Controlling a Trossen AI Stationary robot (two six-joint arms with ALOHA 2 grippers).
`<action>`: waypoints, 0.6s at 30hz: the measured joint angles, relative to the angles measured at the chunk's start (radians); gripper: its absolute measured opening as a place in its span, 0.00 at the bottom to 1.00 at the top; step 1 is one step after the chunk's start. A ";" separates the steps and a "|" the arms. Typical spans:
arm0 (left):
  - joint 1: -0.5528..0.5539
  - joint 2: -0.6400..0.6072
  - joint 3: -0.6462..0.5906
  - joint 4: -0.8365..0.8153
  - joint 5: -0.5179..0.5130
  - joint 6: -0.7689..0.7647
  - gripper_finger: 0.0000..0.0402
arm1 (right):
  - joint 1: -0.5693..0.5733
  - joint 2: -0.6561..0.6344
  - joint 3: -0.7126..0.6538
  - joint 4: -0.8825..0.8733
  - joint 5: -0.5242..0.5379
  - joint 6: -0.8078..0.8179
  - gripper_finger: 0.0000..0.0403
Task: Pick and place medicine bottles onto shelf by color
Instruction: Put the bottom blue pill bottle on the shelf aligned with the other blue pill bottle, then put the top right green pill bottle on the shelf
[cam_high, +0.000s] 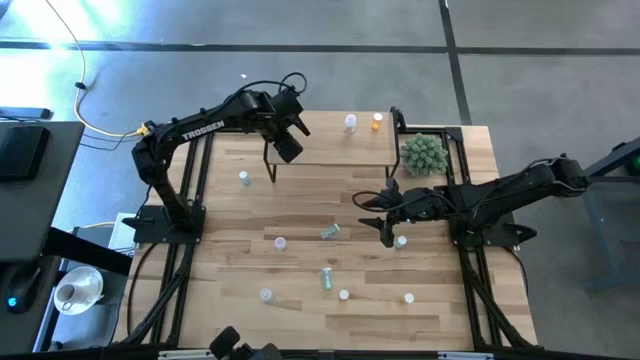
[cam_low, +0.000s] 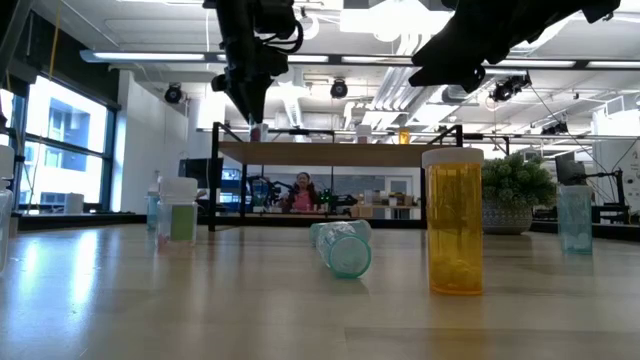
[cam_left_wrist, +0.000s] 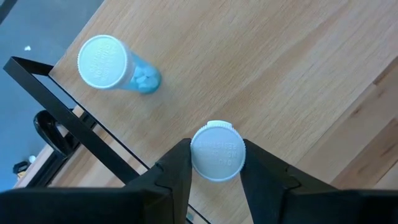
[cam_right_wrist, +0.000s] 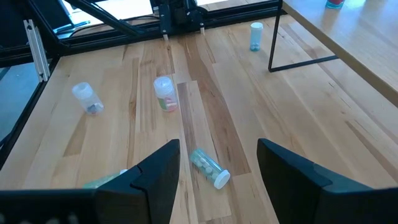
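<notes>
Light-wood shelf (cam_high: 330, 152) on thin black legs stands at the table's far edge, and the left gripper (cam_high: 284, 143) is over its left end, its two dark fingers (cam_left_wrist: 177, 171) pinching the white cap of a medicine bottle (cam_left_wrist: 217, 151) just above the board. A blue bottle (cam_left_wrist: 115, 64) stands on the shelf close beside it, near the corner. At the shelf's other end stand a white-capped bottle (cam_high: 350, 123) and an orange one (cam_high: 377, 120), next to the spiky green plant ball (cam_high: 424, 153). The right gripper (cam_high: 385, 222) hangs over the middle of the table (cam_high: 240, 300) with its fingers spread, holding nothing. Below it a green bottle (cam_right_wrist: 209, 167) lies on its side; other bottles stand scattered over the planks, among them a blue one (cam_high: 244, 178) near the shelf's left leg
</notes>
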 joint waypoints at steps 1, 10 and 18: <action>0.000 0.000 0.000 0.000 0.000 0.004 0.29 | 0.000 0.000 0.000 0.000 0.000 0.000 0.51; 0.000 0.004 -0.004 -0.002 0.000 0.015 0.44 | 0.000 0.000 0.000 0.000 0.000 0.000 0.51; 0.005 0.005 0.032 -0.025 0.003 0.024 0.49 | 0.000 0.000 0.000 0.000 0.000 0.000 0.51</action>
